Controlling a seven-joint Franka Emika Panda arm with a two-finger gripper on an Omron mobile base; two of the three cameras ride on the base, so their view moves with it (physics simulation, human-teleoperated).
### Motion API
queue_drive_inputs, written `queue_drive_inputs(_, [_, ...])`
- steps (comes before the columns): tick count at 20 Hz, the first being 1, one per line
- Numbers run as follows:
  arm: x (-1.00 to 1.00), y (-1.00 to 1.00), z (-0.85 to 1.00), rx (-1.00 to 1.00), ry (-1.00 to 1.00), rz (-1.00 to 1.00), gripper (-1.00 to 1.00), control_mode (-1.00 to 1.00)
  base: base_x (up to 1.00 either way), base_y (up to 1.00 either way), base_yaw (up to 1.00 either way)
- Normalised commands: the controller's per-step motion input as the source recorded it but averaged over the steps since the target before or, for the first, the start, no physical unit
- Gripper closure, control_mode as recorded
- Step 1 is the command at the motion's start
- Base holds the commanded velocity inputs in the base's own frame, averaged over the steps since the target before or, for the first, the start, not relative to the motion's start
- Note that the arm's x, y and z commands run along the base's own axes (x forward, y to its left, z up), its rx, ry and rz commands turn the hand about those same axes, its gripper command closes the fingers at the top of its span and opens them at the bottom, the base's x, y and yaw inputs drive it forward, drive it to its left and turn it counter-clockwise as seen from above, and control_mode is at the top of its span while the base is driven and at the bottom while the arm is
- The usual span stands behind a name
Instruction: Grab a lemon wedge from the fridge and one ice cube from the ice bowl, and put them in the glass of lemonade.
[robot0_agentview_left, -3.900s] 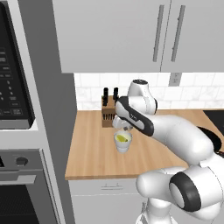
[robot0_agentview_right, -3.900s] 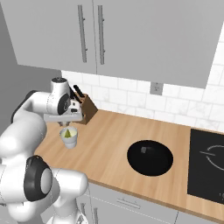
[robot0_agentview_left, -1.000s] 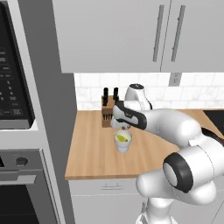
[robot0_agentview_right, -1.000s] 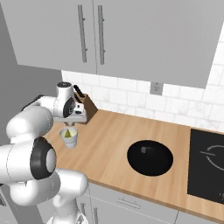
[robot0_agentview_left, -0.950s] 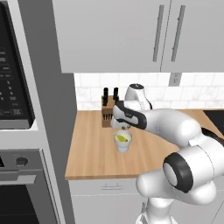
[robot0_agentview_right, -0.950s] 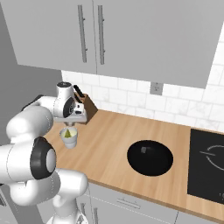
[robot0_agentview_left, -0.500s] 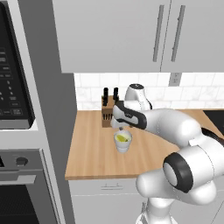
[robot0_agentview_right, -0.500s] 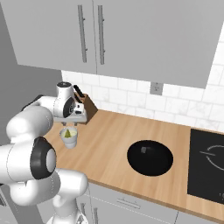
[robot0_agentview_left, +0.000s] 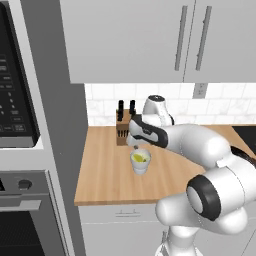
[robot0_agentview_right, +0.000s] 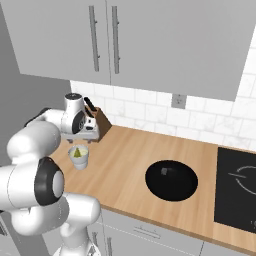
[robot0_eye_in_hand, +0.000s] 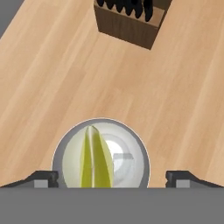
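One lemon wedge (robot0_eye_in_hand: 96, 159) inside glass of lemonade (robot0_eye_in_hand: 101, 153), tool (robot0_eye_in_hand: 113, 177) spread apart above rim, bare counter (robot0_eye_in_hand: 57, 78) around.

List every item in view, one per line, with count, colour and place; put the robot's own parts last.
small pale translucent glass of lemonade: one, on the counter under the gripper
tiny yellow-green lemon wedge: one, inside the glass
wooden knife block: one, brown with dark handles, at the wall behind the glass
wooden counter: one, tan
round black bowl: one, on the counter
white upper cabinets: grey bar handles
two-finger gripper: dark tips, open, above the glass
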Motion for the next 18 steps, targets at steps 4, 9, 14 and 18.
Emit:
queue_drive_inputs(4, [-0.12,-0.02,0.32,0.11,-0.05,0.0,-1.0,-1.0,0.0,0.0,0.0])
queue_drive_inputs(9, [-0.28,0.0,0.38,0.11,-0.1,0.0,-1.0,-1.0,0.0,0.0,0.0])
queue_drive_inputs(14, [-0.28,-0.02,0.22,0.09,-0.09,0.0,-1.0,-1.0,0.0,0.0,0.0])
queue_drive_inputs(18, [-0.24,-0.02,0.06,0.06,-0.07,0.0,-1.0,-1.0,0.0,0.0,0.0])
